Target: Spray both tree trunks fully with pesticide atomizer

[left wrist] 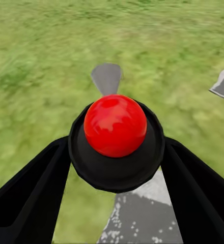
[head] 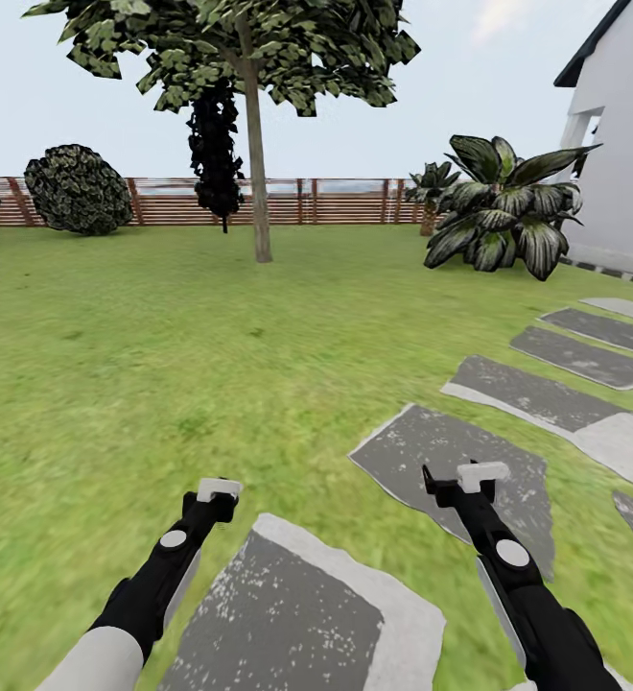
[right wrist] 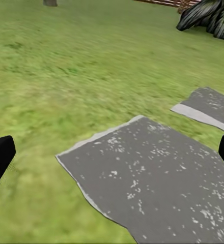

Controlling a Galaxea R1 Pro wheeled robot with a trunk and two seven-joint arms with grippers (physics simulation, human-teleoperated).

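Closest in first: the left end effector (head: 219,489) looks pinched on the pesticide atomizer (left wrist: 115,127). In the left wrist view its red ball top and black collar sit right between the two fingers (left wrist: 35,183), with both fingers pressed against the collar and a grey spout poking out past it. The right end effector (head: 472,474) is spread wide with nothing between its fingers (right wrist: 0,152). There's only a grey stepping stone (right wrist: 152,178) on the floor (head: 163,365) just below and ahead of it.

So I'd say the pickup is done and this is the drive-over part. There's no pesticide in the air yet.

Further out, the tree trunk (head: 257,173) I'm after is well ahead of both end effectors. It's across open grass, a bit toward the right of the left one and off to the left of the right one. The narrow black tree (head: 213,144) right beside it isn't a target. The fence (head: 336,202) runs behind them, and the house (head: 623,144) is far off to the right.

My plan for doing this well:
- Roll straight over the lawn.
- Keep the left arm steady so the bottle doesn't slip.
- Stop near the trunk, not touching it, with the spout aimed squarely at the bark.
- Sweep from low to high, then work around the trunk, since one side alone probably won't count as covered.
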